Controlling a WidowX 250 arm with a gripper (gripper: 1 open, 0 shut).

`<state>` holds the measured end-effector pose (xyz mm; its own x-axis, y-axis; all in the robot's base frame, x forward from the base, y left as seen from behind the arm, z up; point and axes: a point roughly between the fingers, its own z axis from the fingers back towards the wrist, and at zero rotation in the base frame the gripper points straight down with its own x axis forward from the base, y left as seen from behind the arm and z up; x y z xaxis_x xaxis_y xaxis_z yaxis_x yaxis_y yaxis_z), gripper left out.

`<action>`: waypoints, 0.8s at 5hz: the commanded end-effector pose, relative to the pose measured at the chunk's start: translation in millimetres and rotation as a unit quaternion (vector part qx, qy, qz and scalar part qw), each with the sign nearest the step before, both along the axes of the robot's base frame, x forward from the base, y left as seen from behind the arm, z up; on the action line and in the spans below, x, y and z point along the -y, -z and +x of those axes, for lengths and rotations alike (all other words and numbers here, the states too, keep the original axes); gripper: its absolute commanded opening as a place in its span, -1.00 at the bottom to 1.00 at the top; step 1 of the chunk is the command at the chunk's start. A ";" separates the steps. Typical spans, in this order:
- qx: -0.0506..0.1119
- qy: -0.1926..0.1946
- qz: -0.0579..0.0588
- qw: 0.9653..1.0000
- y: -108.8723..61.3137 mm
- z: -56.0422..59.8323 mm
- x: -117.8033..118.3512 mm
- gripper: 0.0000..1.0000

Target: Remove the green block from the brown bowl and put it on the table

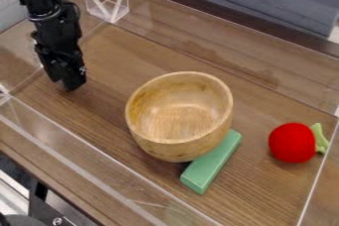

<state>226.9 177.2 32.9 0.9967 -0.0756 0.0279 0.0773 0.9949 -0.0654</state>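
Clear acrylic wall [79,170] runs along the near edge of the table [172,61], low and see-through, wood grain visible behind it.

Green block [212,163] lies flat on the tabletop just past that wall, at the near-right side of the brown bowl [179,116]. Its far end sits tight against the bowl's outer wall; real contact or just tucked under the curve, can't tell. Block is angled, long axis running from near-left to far-right. It's outside the bowl, not in it.

Bowl stands upright near the middle of the table, thick light-wood walls, grain visible inside. Interior looks bare.

Red round object [294,142] sits to the right of the bowl, well apart from it, close to the right acrylic wall. Small green bit sticks out on its right side. Near the block's far end but not touching it.

Gripper [63,75] is further back on the left, well clear of bowl and block, pointing straight down with its tips low over the table. Black fingers [74,74] look parted with a gap between them, nothing in them. Whether the tips touch the wood, can't tell.

Another clear acrylic piece [109,7] stands at the far left edge behind the arm.
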 end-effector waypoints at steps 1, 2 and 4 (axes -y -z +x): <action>0.004 0.014 0.004 1.000 -7.9 8.4 0.9 1.00; 0.005 0.034 0.003 0.999 -9.1 16.3 2.7 1.00; 0.006 -0.033 -0.003 0.999 1.7 25.5 -5.9 1.00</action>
